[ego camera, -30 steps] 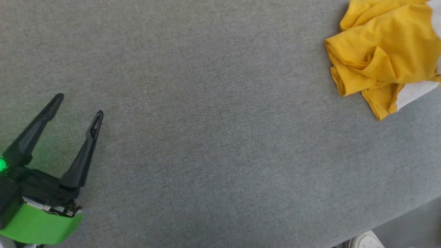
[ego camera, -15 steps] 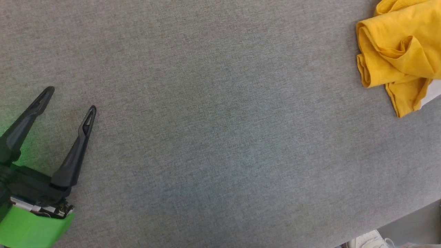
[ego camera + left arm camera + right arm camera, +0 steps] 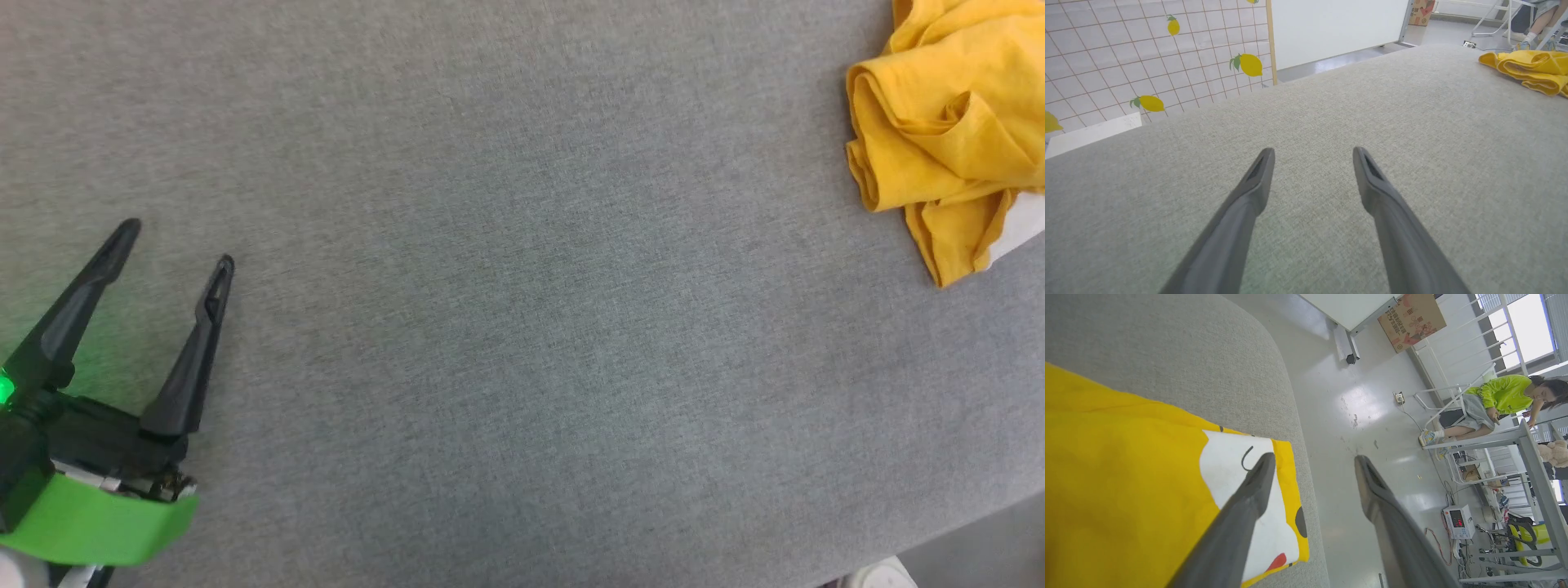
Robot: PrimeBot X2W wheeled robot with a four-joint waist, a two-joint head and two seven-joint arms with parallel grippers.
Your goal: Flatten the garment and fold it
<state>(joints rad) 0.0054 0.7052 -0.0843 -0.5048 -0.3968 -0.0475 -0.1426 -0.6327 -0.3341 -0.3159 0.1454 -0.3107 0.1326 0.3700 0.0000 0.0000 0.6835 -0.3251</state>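
At upper right of head view, shirt (image 3: pixel 939 139) seen crumpled on grey worktop (image 3: pixel 522 327), near edge. Nothing flattened or folded yet. Left end effector (image 3: pixel 178 243) spread wide, empty, well apart from shirt. Right end effector (image 3: pixel 1314 457) spread wide over printed corner, nothing gripped.

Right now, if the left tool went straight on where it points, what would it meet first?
The left tool would probably meet only bare grey tabletop; its height is unclear. The garment lies well to its right.
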